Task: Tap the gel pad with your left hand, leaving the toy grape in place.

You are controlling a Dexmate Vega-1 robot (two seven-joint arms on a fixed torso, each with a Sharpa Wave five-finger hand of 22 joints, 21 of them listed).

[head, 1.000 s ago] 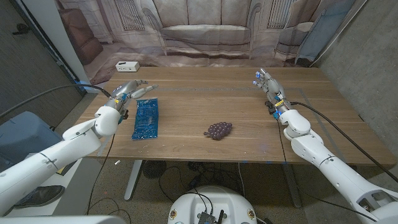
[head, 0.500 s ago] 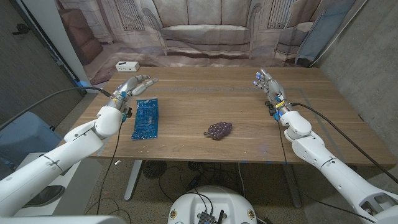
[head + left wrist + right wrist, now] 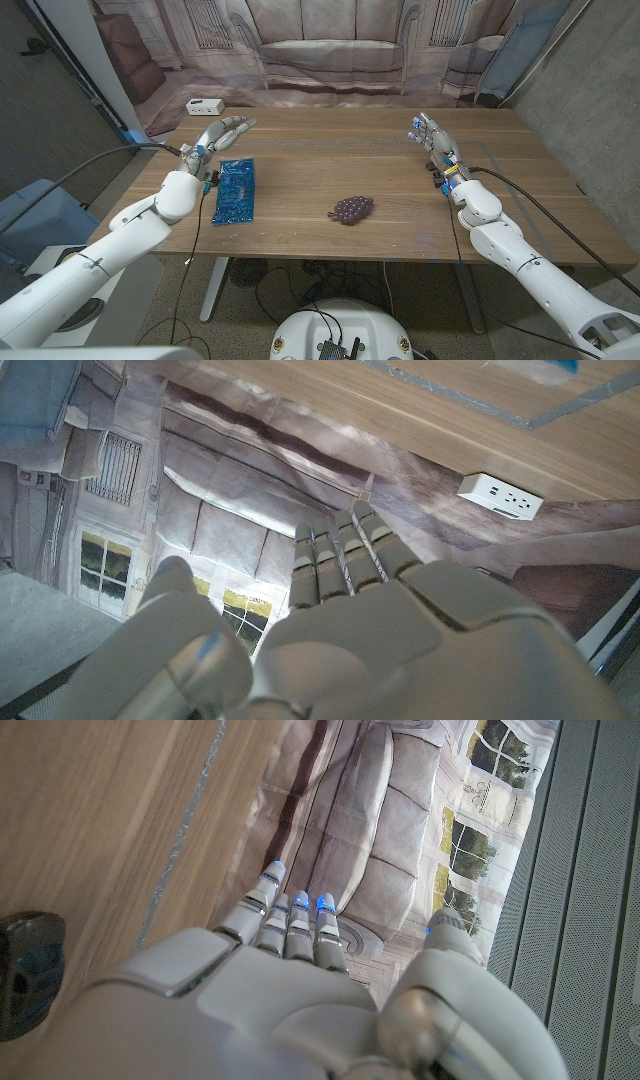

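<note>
Lying left of centre on the table (image 3: 400,180), the gel pad (image 3: 235,189) is being overhung by the left hand (image 3: 218,136), fingers apart, empty; toy grape (image 3: 352,208) is sitting mid-frame; right hand (image 3: 428,135) is being held open.

in the right wrist view the toy grape (image 3: 25,970) is blurred and cut by the picture's edge. in the left wrist view only a corner of the gel pad (image 3: 552,368) shows.

The left arm reaches in from the near left corner, its robot hand (image 3: 222,132) raised with fingers straight, close together and holding nothing; the right arm comes in from the near right, its robot hand (image 3: 428,136) likewise extended, fingers straight and empty.
</note>
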